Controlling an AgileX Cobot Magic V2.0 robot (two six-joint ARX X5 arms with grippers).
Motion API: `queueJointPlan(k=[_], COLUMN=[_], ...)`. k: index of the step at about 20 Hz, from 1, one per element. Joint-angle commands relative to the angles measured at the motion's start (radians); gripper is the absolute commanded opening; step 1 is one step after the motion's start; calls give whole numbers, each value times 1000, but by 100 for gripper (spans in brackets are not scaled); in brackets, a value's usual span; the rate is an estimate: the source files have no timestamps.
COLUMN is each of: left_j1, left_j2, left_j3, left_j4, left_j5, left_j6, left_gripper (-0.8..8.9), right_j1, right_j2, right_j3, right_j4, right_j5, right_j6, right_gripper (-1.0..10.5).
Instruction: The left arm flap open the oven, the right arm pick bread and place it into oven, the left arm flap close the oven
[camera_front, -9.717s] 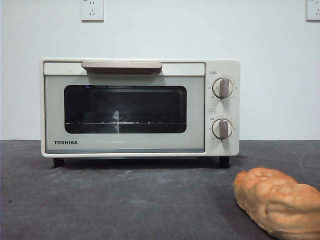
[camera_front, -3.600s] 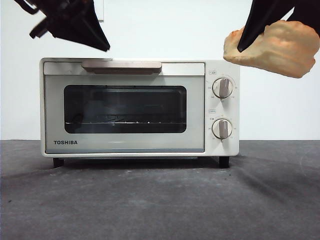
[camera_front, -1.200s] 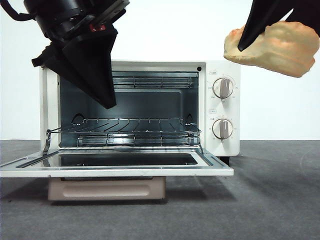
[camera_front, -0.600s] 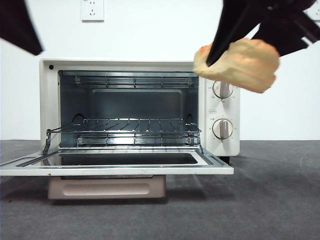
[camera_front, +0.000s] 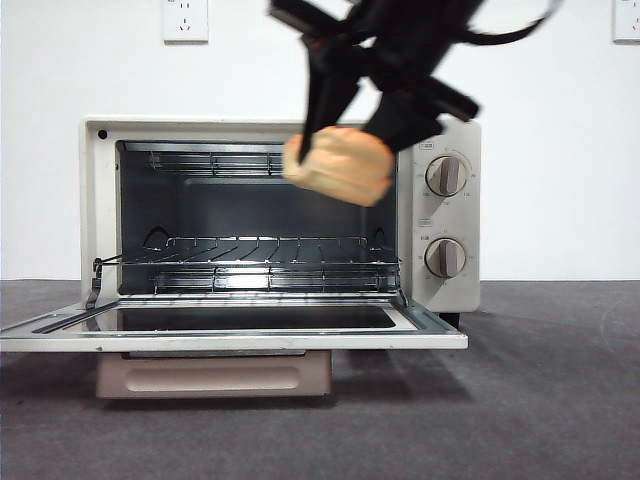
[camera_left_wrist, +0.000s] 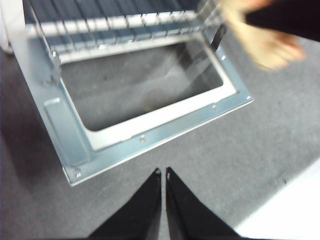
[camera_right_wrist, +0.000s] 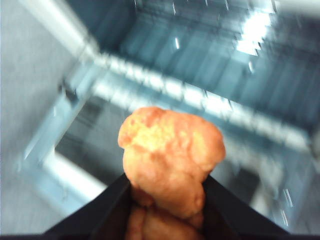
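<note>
Front view: white wall behind w/ a socket up top, dark grey table below. The oven sits centre, door dropped flat toward the camera, beige handle hanging under its front edge. Wire rack bare inside, two knobs on the right panel. The right gripper comes in from above, big and dark, clamped on the bread. Loaf hangs in the air in front of the upper right part of the cavity, above the rack, not touching it. Its long axis looks to run toward the cavity, end facing the camera, though blur makes that rough. Nothing sits between loaf and rack.

Left wrist view: the left gripper has its jaws pressed together, nothing between them, hovering over bare table just off the open door's front corner. Door glass and rack ahead; the bread shows as a blurred pale streak at the far side, over the door's other end.

Right wrist view: the bread is pinched between the right gripper's two jaws, one on each flank, loaf sticking out lengthwise past the tips, its lumpy free end aimed at the oven's rack. Door frame under it, all smeared by blur.
</note>
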Motion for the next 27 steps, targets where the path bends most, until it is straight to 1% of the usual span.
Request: queueJointPlan(k=[1, 4, 5, 11, 13, 15, 19, 22, 25, 27], left_j1=[-1, -1, -1, -1, -1, -1, -1, -1, -1, -1], left_j2=[-11, -21, -21, -21, -21, -21, -21, -21, -21, -21], left_j3=[6, 6, 6, 6, 6, 6, 6, 6, 6, 6], left_j4=[5, -4, -6, -7, -7, -8, -7, -6, -6, -6], left_j5=[6, 6, 6, 6, 6, 6, 6, 6, 6, 5], left_j6=[-1, -1, -1, 0, 0, 0, 1, 1, 1, 1], left_gripper=[16, 16, 16, 16, 16, 16, 16, 16, 16, 16], right_j1=[8, 8, 8, -6, -15, -28, -38, -38, -37, -35], right_j2=[108, 205, 227, 271, 281, 290, 307, 307, 307, 306], right_j3=[81, 141, 154, 157, 157, 157, 157, 157, 157, 157], right_j4=[12, 59, 72, 182, 211, 216, 212, 210, 205, 192], right_j5=[32, 61, 90, 208, 230, 233, 232, 233, 228, 229], right_j6=[-12, 12, 25, 83, 86, 91, 92, 92, 92, 92], right_gripper=[162, 163, 163, 182, 182, 184, 288, 307, 394, 405])
